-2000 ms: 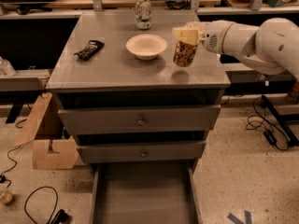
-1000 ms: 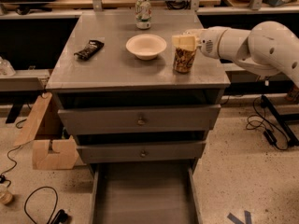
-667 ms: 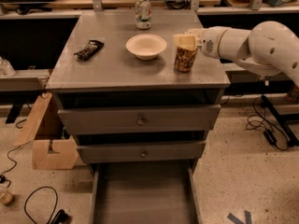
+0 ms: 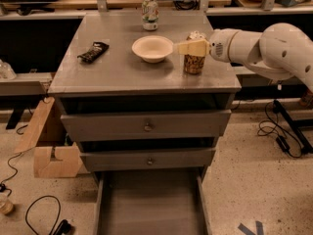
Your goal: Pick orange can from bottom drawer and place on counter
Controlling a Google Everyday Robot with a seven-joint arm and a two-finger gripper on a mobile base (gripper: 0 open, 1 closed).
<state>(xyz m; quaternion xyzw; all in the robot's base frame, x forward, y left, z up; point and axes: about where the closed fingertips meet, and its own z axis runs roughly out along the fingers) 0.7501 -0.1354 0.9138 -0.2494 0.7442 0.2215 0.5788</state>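
Note:
The orange can (image 4: 194, 64) stands upright on the counter (image 4: 122, 70) near its right edge, just right of a white bowl (image 4: 152, 48). My gripper (image 4: 192, 44) reaches in from the right at the end of the white arm. Its cream fingers (image 4: 190, 47) are open at the can's upper part. The can's base rests on the counter surface. The bottom drawer (image 4: 149, 204) is pulled open below and nothing shows in it.
A white-and-green can (image 4: 149, 13) stands at the counter's back edge. A dark snack packet (image 4: 93, 52) lies at its left. The two upper drawers (image 4: 146, 126) are closed. A cardboard piece (image 4: 49, 146) leans at the cabinet's left. Cables lie on the floor.
The gripper has lowered the orange can from just above the counter down to its surface and shifted slightly left. In the last second it has barely moved.

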